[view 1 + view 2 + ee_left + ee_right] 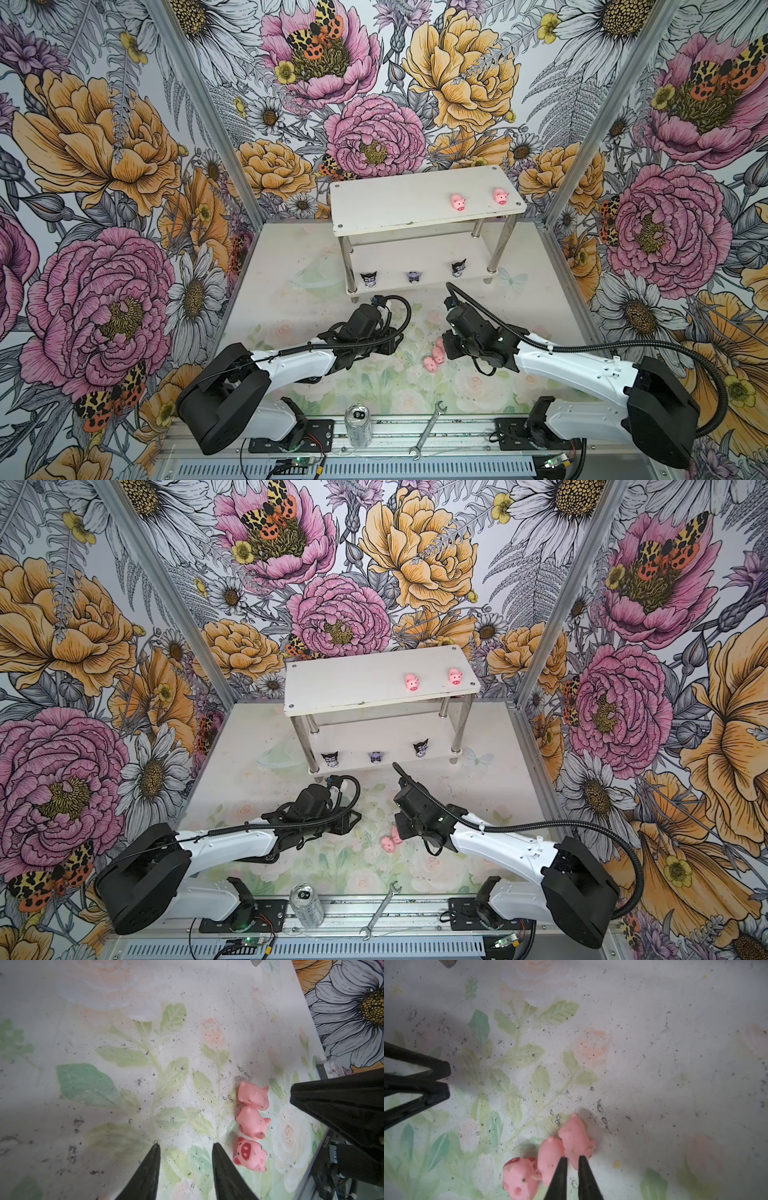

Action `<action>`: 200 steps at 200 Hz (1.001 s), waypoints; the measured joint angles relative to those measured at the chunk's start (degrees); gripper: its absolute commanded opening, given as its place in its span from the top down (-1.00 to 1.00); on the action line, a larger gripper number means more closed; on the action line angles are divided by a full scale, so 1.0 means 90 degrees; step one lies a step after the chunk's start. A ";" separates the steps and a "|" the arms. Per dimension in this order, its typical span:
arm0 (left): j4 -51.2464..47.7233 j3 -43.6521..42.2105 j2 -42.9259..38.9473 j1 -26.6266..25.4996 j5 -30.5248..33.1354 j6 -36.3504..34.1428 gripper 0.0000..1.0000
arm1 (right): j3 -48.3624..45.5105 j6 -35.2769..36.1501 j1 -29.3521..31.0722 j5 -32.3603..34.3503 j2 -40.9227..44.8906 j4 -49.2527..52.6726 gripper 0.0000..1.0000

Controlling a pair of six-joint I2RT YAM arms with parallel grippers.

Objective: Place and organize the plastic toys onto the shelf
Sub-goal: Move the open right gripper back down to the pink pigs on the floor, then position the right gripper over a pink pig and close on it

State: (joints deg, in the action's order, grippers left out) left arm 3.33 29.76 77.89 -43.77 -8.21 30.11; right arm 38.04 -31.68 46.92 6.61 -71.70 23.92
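At the near edge of the counter (282,249) a clear can (358,424) stands, and a wrench (428,430) lies near it. Further in, three pink pigs (438,355) lie on the counter in a short row, each touching the next.

The left pincer (186,1145) is over the counter with its jaws partly open and nothing between them. One of its fingers (220,1159) is just beside the snout-up pig (249,1154) at one end of the row.

The right pincer (573,1157) is at the end pig (575,1140) on the other end, its jaws drawn together to a thin slit. In its own wrist view the tips overlap this pig. In the left wrist view a strip of counter shows between them, so I cannot tell if it touches or pinches the pig.

Behind, on the shelf (395,208), three dark figurines (413,276) stand on the lower tier. Two pigs (458,202) stand on the right part of the upper tier.
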 measured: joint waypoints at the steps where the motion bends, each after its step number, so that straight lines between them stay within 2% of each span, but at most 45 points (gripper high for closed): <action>1: 0.0000 0.0002 0.0007 0.0000 0.0000 0.0000 0.13 | -0.0002 0.0002 0.0000 0.0000 -0.0015 -0.0010 0.80; 62: 0.0000 0.0024 0.0168 0.0000 0.0000 0.0000 0.14 | -0.0015 -0.0126 0.0097 -0.0005 -0.0899 -0.0663 0.81; 144: 0.0002 0.0024 0.0168 0.0007 0.0000 0.0000 0.14 | 0.0510 -0.0556 0.1064 0.0080 -0.2297 -0.1506 0.83; 179: 0.0002 0.0024 0.0168 0.0044 -0.0005 -0.0002 0.14 | 0.0542 -0.0673 0.1168 0.0211 -0.2310 -0.1511 0.83; 200: 0.0005 0.0024 0.0168 0.0102 -0.0005 -0.0002 0.14 | 0.0512 -0.0665 0.1168 0.0316 -0.1989 -0.1324 0.79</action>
State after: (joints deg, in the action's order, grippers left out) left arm 3.38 29.98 79.40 -42.85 -8.25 30.09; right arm 42.65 -37.67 57.43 9.45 -89.60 12.01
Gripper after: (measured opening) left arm 0.429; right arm 0.094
